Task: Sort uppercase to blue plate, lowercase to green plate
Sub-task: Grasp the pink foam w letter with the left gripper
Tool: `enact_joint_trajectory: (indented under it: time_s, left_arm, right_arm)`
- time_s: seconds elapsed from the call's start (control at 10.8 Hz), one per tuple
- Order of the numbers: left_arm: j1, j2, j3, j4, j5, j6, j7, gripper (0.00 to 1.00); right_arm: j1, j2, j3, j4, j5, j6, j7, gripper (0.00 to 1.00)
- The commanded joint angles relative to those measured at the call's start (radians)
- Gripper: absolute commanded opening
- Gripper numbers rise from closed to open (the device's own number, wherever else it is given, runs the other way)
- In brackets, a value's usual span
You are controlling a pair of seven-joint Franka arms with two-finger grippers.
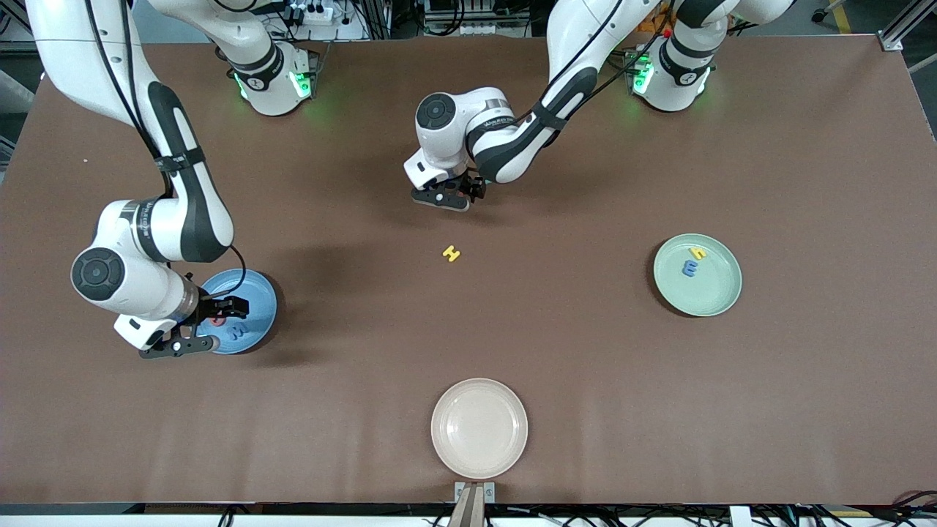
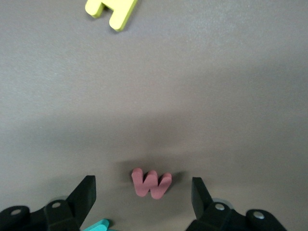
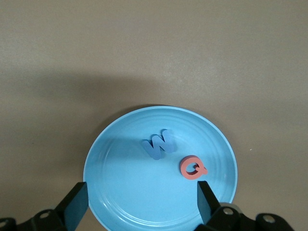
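My left gripper (image 2: 143, 198) (image 1: 448, 196) hangs open low over the middle of the table. The red lowercase w (image 2: 151, 183) lies on the table between its fingers, touched by neither. A teal letter's tip (image 2: 95, 225) shows beside one finger. The yellow uppercase H (image 2: 111, 10) (image 1: 451, 253) lies a little nearer the front camera. My right gripper (image 3: 142, 202) (image 1: 205, 326) is open and empty over the blue plate (image 3: 96, 159) (image 1: 256, 300). That plate holds the blue W (image 3: 159, 143) and pink Q (image 3: 193, 168). The green plate (image 1: 714, 293) holds the yellow h (image 1: 699, 253) and blue m (image 1: 689, 268).
A cream plate (image 1: 479, 428) sits near the table's front edge, in the middle. The blue plate is toward the right arm's end of the table and the green plate toward the left arm's end.
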State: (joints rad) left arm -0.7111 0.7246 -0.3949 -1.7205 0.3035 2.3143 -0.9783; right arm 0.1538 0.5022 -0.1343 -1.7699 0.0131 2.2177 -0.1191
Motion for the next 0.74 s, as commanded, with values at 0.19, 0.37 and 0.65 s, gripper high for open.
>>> enact_joint_trajectory:
  time_s: [0.19, 0.37, 0.65]
  left_arm:
    - [-0.021, 0.012, 0.008, 0.007, 0.052, 0.022, -0.071, 0.82]
    - [-0.021, 0.018, 0.008, 0.007, 0.052, 0.027, -0.072, 0.77]
    - [-0.019, 0.018, 0.008, 0.006, 0.052, 0.033, -0.086, 0.74]
  right_arm:
    - [-0.007, -0.028, 0.01, -0.033, -0.013, 0.005, -0.007, 1.0]
    - [-0.007, -0.028, 0.01, -0.033, -0.013, 0.005, -0.007, 1.0]
    - [-0.007, -0.028, 0.01, -0.033, -0.013, 0.005, -0.007, 1.0]
